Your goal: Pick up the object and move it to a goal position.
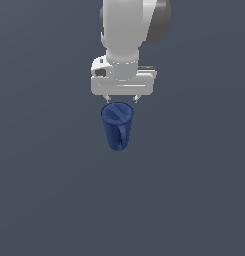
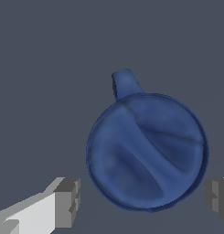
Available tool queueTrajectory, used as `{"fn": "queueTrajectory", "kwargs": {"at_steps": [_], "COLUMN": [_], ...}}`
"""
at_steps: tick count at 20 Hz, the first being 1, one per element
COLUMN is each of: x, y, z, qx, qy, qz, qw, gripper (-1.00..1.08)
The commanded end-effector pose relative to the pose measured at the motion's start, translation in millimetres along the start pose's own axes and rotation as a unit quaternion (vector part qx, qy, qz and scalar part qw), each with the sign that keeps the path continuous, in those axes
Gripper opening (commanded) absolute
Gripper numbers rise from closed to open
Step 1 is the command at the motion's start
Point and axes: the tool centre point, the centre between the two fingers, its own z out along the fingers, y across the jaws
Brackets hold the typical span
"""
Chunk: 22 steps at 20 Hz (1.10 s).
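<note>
The dark blue mug (image 1: 117,126) stands upright on the grey floor in the exterior view, its handle turned toward the camera. My gripper (image 1: 123,99) hangs just above and behind its rim, with only the fingertips showing below the white hand. In the wrist view I look straight down into the mug (image 2: 146,151), and its handle (image 2: 125,83) sticks out from the rim. My gripper (image 2: 145,199) is open. One finger (image 2: 66,201) and the other finger (image 2: 217,195) stand apart on either side of the mug's rim, not touching it.
The plain grey floor (image 1: 194,200) spreads all around. The white arm (image 1: 129,30) rises above the mug. No goal marker shows.
</note>
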Motion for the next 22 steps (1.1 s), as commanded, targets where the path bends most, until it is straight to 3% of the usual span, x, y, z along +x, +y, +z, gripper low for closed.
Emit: {"fn": "queueTrajectory", "kwargs": {"at_steps": [1,13,22], "x": [0.0,0.8,13.8], "y": [0.0,-1.6,-2.7], "z": [0.0,-0.5,-0.9], "qx": [0.000,-0.007,-0.010], "qy": [0.000,0.001,-0.015], "qz": [0.000,-0.011,-0.026], "qw": [1.0000,0.9999,0.9995], "gripper": [0.28,0.28,0.28]}}
